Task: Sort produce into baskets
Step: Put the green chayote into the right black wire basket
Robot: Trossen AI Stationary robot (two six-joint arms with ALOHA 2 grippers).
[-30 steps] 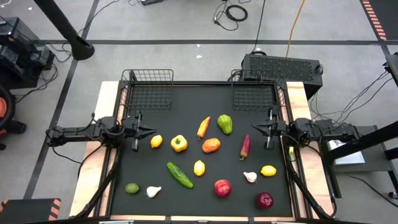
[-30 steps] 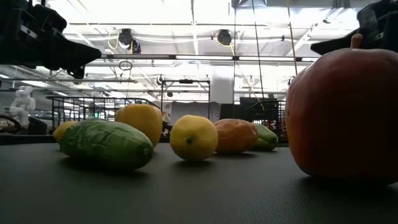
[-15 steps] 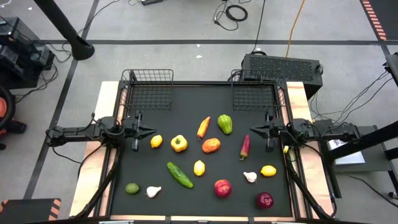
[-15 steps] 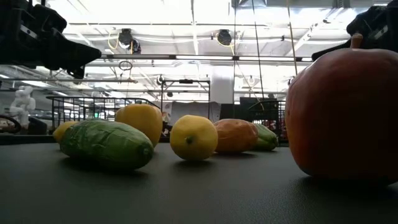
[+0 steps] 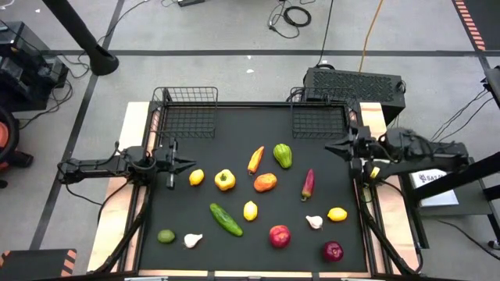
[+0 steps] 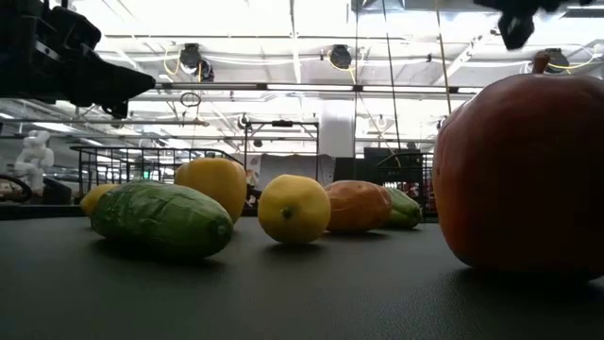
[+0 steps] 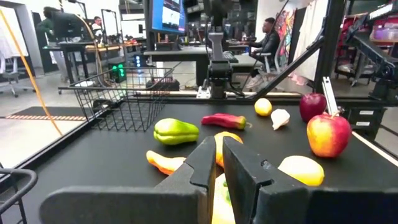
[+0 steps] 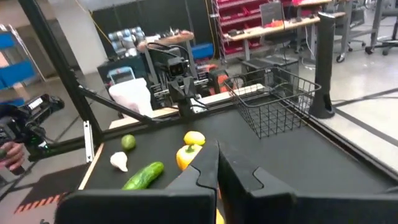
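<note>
Right hand (image 5: 337,148) rose toward upper right, clenched empty | left hand (image 5: 187,164) clenched, idle | red chili (image 5: 308,184): light, rigid, slick; grasp mid-body

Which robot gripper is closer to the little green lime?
The left. The left gripper hangs over the table's left side, with the lime nearer the front edge below it. The right gripper is far across the table, near the right basket.

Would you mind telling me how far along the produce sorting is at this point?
Nothing is sorted yet: the left basket and right basket hold no produce. Nothing is in hand; the left gripper and right gripper are shut on nothing. Every piece, such as the cucumber and chili, remains on the mat.
</note>
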